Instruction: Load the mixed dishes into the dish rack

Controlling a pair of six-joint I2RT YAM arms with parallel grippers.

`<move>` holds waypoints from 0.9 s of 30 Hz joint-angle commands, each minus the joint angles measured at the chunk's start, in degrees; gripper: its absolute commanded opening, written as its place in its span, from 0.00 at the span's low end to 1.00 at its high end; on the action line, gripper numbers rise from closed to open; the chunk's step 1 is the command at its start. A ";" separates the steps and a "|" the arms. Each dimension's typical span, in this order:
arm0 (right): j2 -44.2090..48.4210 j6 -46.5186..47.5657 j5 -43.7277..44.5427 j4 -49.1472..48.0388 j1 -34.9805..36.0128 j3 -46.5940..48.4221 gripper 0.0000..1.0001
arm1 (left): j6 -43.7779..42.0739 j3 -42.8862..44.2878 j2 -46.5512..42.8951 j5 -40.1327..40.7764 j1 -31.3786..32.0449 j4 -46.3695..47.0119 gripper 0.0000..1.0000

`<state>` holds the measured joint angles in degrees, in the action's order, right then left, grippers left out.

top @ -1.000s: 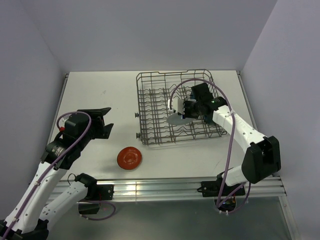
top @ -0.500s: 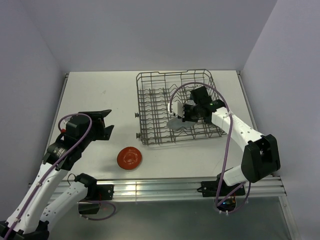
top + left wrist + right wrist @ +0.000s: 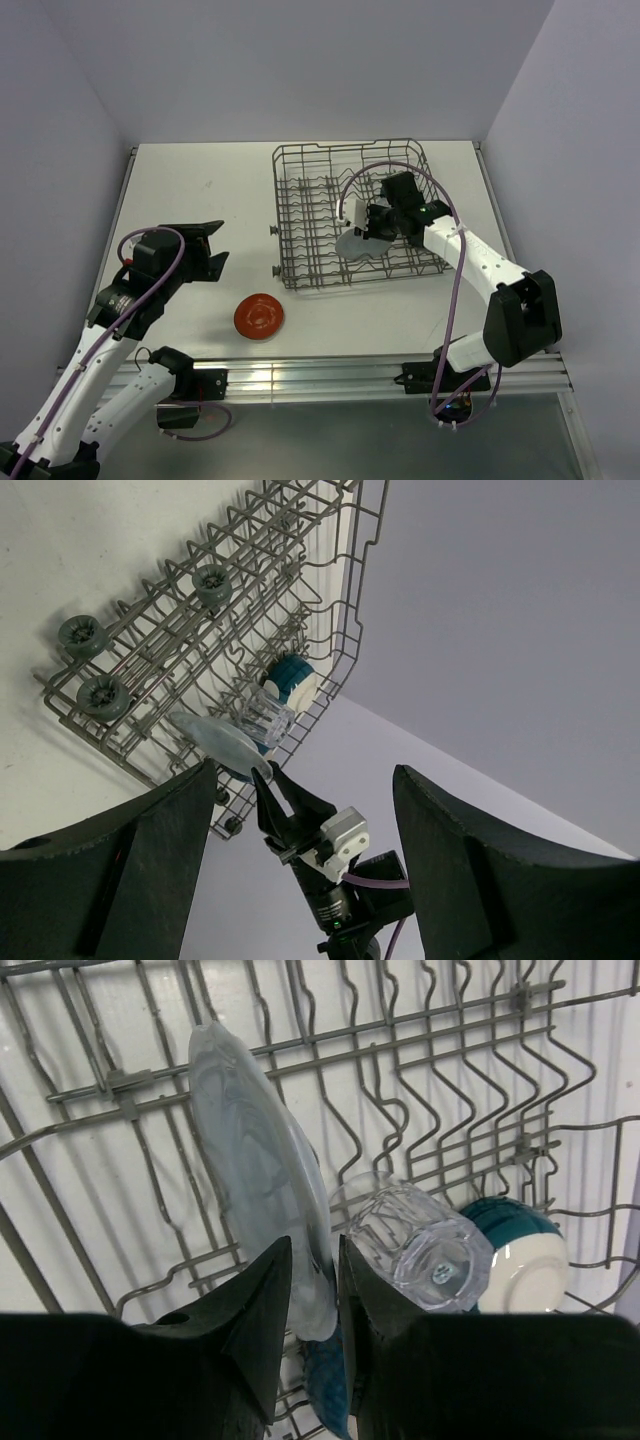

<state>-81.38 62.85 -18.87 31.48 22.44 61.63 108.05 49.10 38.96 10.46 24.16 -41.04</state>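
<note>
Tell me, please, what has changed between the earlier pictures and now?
The right gripper lowered the pale blue-grey plate into the dish rack, where it now stands tilted among the tines; its jaws straddle the rim, and whether they let go is unclear. The left gripper, open, and the red-orange plate on the table stayed put.

Robotics lab test cell. White table [image 3: 190, 200] boxed in on three sides by blank pale-lilac walls [image 3: 300, 70]; aluminium rail [image 3: 330, 372] along the near edge carrying two white-and-black arms, left arm [image 3: 102, 345] and right arm [image 3: 480, 262], with purple cables [image 3: 458, 300] looped along them. Household ware present: a wire dish rack [image 3: 345, 146] set directly on the tabletop.
</note>
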 commanded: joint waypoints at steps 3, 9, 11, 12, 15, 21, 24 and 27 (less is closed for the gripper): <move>-1.49 -1.68 -0.11 -3.19 -0.38 3.85 0.36 | 0.41 0.56 -0.11 -0.09 -0.61 0.87 0.77; -1.85 -1.85 -0.02 -3.71 -0.38 4.29 0.47 | -0.29 1.08 -0.03 0.00 -1.22 0.08 0.77; -1.15 -2.20 -0.20 -4.24 -0.38 4.21 0.49 | -1.78 1.61 0.58 1.05 -1.40 -0.53 0.79; -0.88 -2.38 -0.29 -4.41 -0.38 4.20 0.57 | -2.31 2.74 0.94 1.58 -1.49 -2.10 0.81; 0.17 -3.08 -0.64 -4.41 -0.20 4.73 0.69 | -6.35 5.20 2.61 3.51 -1.75 -5.18 0.82; 3.42 -6.59 -1.86 -5.38 0.76 5.52 0.84 | -14.09 9.17 5.60 6.59 -1.84 -14.06 0.80; 4.65 -8.09 -2.48 -5.56 1.64 5.70 0.88 | -16.02 8.21 6.56 5.19 -1.93 -16.26 0.78; 5.80 -9.50 -2.13 -6.96 2.26 5.26 1.00 | -17.52 6.54 8.32 1.51 -1.93 -17.76 0.78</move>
<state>-78.24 55.96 -19.88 27.73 23.83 64.45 93.93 56.10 45.82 13.50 22.50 -53.80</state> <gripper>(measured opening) 0.983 0.779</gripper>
